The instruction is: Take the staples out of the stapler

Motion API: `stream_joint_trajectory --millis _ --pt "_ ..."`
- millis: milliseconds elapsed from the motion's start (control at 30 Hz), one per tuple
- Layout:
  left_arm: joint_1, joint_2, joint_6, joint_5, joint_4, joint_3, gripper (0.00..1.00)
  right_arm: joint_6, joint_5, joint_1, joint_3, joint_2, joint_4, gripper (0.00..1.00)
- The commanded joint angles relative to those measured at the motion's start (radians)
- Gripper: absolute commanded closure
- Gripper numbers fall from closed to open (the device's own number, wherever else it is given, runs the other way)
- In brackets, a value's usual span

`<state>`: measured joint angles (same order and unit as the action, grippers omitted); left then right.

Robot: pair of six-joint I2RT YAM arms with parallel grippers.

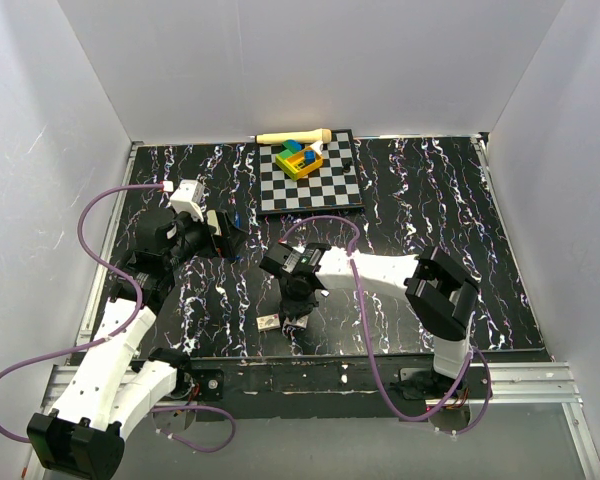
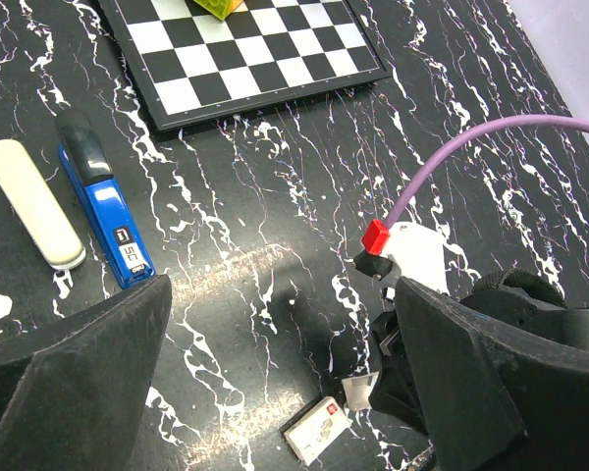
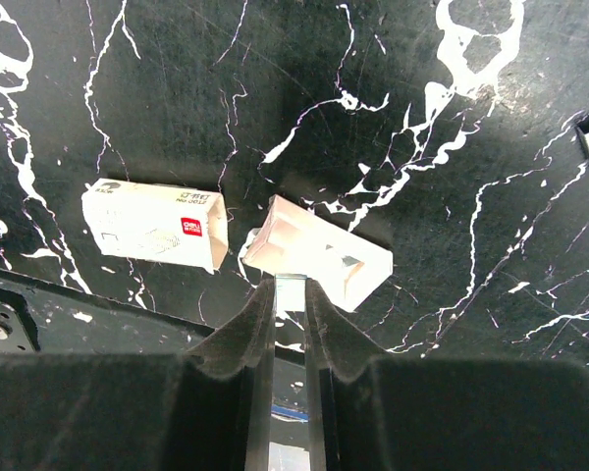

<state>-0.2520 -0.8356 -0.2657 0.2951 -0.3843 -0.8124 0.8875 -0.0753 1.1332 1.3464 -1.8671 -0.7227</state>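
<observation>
Now, table (image 1: 430, 200): black with white veins, carrying everything.
Checkerboard (image 1: 315, 190): at the table's far edge, and the landmark for the rest.
Left jaws (image 2: 285, 294): released wide and empty, hovering near the checkerboard's near left corner.
Right jaws (image 3: 290, 287): clenched on a thin silvery strip (image 3: 291, 329), probably staples, well toward the arms from the checkerboard.
Stapler (image 2: 110, 218): flat on the table just off the checkerboard's near left corner, apart from both jaws.
Staple box (image 3: 155, 226): left of the right jaws, beside an open tray (image 3: 319, 250).
Risk: the strip is pinched by its edge, so a skewed release could miss the tray, snap the strip or scatter staples.
</observation>
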Motion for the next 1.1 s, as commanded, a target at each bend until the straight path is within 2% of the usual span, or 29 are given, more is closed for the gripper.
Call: stream_joint_trajectory --millis 0,667,867,1067 --pt "-0.003 0.015 -0.003 0.003 0.002 -0.004 0.02 0.005 -0.012 -0.009 0.037 -0.014 0.008 0.86" --pt "-0.003 0.007 0.000 0.007 0.001 -0.007 0.02 -0.007 -0.003 -0.032 0.062 -0.047 0.006 0.85" --pt "-0.003 0.010 0.000 0.007 0.001 -0.007 0.02 -0.009 -0.015 -0.030 0.060 -0.040 0.002 0.73" --pt "-0.003 0.010 0.000 0.006 0.001 -0.007 0.02 -0.007 -0.047 -0.021 0.060 -0.018 -0.004 0.69"
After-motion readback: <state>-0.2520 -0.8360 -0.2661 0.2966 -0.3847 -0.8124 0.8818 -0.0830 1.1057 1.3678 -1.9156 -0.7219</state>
